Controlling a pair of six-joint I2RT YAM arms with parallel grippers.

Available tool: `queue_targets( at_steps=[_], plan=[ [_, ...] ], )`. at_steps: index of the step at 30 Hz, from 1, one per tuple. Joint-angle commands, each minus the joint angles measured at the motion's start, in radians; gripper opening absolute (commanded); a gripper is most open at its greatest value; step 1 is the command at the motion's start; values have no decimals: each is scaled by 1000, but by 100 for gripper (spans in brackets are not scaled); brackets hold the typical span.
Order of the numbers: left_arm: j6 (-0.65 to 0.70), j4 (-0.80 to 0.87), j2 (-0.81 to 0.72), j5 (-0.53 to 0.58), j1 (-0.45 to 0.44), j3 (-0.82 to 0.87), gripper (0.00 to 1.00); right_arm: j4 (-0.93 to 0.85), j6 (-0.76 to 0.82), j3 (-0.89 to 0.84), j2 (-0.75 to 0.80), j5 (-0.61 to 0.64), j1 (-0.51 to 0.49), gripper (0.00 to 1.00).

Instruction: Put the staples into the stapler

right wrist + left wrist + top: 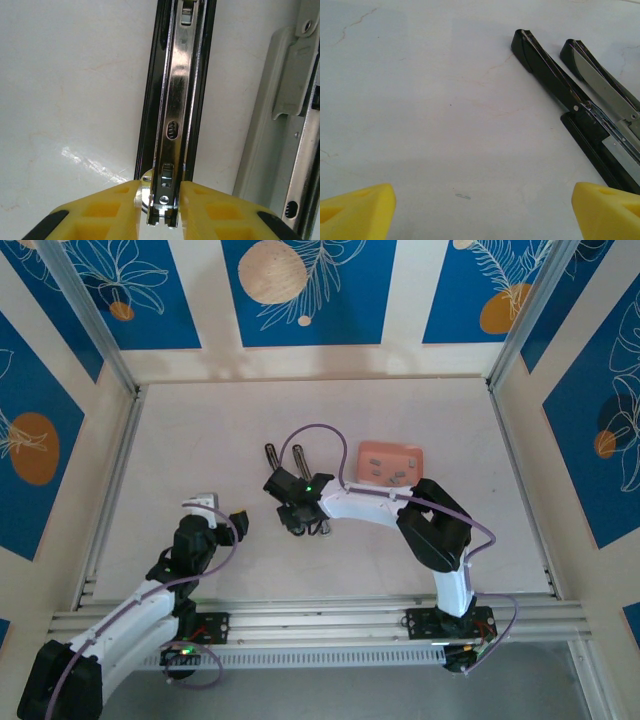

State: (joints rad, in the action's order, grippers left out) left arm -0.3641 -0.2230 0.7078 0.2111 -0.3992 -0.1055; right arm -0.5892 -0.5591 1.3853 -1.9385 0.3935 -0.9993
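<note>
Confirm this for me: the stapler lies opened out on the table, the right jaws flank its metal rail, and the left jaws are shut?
No: the left jaws are open, their yellow fingertips wide apart in the left wrist view. The rest holds: the stapler lies opened out on the table, and the right jaws flank its metal rail.

Inner rail of stapler (pixel 176 90) is showing as glossy metal; its outer shell is reading as smooth black plastic, possibly painted metal. Desk (pixel 420 100) is looking matt white, faintly veined. Right gripper (pixel 162 202) tips are appearing matt yellow plastic.
</note>
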Motion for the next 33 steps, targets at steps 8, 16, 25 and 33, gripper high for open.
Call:
queue_targets(
  at_steps=[8,16,25,33],
  plan=[
    [8,-6,-13,-7,14,-5,91,-9,1,20,28,19,-5,31],
    [8,-8,-13,-23,14,-9,91,-17,1,20,78,12,11,32],
    [4,-24,-6,-43,14,-11,91,5,-57,-17,81,-109,76,32],
    [2,-27,2,-47,14,-18,91,6,-65,-6,25,-149,95,29]
  ],
)
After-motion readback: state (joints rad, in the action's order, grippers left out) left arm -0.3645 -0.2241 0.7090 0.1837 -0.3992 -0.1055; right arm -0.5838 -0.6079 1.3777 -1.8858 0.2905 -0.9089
